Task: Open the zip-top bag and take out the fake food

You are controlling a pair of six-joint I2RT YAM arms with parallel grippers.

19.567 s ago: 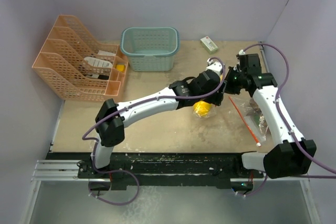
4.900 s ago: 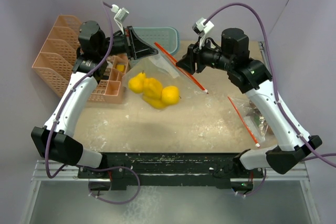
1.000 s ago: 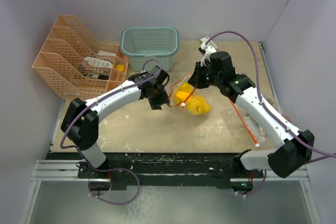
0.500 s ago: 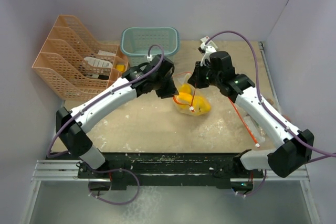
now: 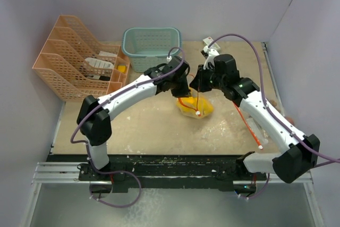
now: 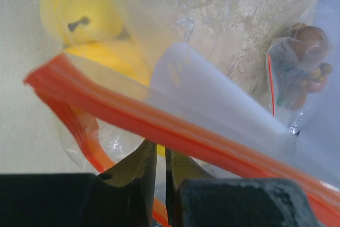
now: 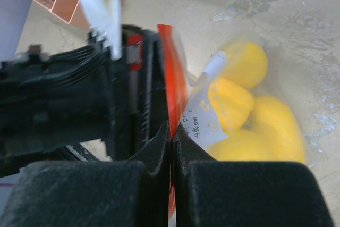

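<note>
— Right gripper (image 7: 171, 131) is pressed together on the red zip strip (image 7: 171, 78) of the zip-top bag (image 6: 212, 94), at its 12 o'clock edge.
— And the left gripper (image 6: 160, 150)?
— Nearly closed at the bag's mouth, about 10 o'clock. Whether film is caught between its fingers I cannot tell.
— Where's the fake food (image 5: 197, 107)?
— Inside the bag, which lies on the table (image 5: 143, 126) just toward 3 o'clock of centre.
— How will it handle?
— Film looks thin, limp and slick, so it may slip. I'd take each lip right beside the stiffer strip. Yellow pieces look light, hard and glossy; pinch across the middle.
</note>
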